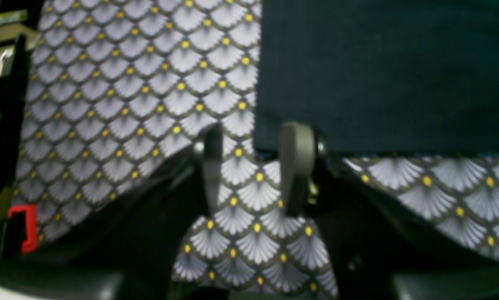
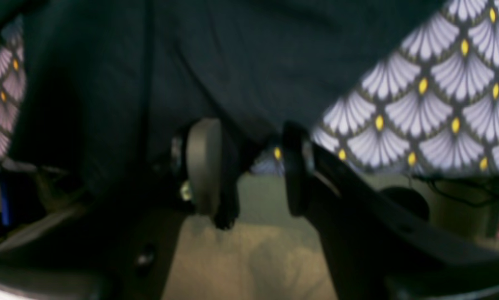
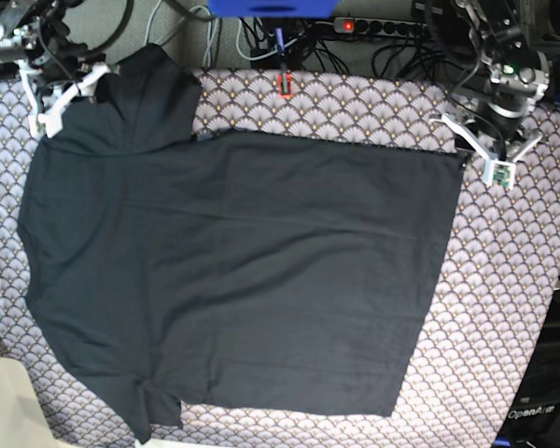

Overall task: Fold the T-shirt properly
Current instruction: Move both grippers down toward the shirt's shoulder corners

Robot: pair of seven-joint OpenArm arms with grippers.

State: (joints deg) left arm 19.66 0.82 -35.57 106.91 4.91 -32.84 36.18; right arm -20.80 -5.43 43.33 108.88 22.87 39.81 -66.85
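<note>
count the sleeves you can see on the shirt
2. One sleeve lies at the far left corner of the T-shirt, beside the right hand; the other sleeve lies at the near left corner, slightly bunched. Neither looks hidden.

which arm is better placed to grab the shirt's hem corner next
Left. The left claw hangs open right at the T-shirt's hem corner, with patterned cloth between its fingers. The right claw is at the sleeve end, far from the hem.
</note>
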